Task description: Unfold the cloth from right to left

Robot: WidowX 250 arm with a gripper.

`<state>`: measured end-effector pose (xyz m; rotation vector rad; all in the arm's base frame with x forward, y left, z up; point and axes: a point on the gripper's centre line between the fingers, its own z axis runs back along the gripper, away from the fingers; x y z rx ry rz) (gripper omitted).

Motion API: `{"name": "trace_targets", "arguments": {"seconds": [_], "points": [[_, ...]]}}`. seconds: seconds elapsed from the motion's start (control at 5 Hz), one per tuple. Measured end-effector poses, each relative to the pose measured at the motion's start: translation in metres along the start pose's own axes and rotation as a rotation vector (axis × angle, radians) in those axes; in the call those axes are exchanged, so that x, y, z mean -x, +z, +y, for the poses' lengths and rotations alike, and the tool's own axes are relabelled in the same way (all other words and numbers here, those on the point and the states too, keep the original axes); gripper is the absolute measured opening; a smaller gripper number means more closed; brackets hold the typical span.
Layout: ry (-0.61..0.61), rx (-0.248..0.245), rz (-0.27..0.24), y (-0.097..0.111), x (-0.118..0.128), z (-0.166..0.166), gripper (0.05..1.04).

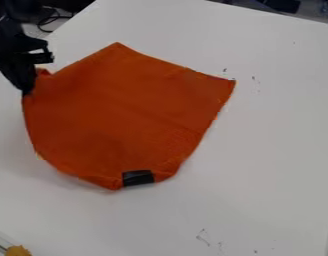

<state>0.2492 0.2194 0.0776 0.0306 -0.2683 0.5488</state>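
Gripper [26,91] closed on the left-hand edge of the orange cloth [120,110], which lies largely spread on the white surface [273,150]. The grip at this edge presumably serves to draw fabric leftward; a black patch [137,178] marks the near edge.

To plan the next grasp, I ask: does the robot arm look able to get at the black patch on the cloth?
Probably yes: the black patch lies uncovered at the near edge of the orange cloth, and nothing stands between it and the gripper.
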Motion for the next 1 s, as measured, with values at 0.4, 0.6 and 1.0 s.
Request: {"name": "trace_targets", "arguments": {"seconds": [0.4,0.6,1.0], "points": [[-0.06,-0.054,0.065,-0.013,-0.007,-0.013,0.591],[-0.145,-0.127,0.092,-0.004,-0.015,-0.028,0.885],[-0.338,-0.125,0.075,0.013,-0.043,-0.074,1.004]]}}
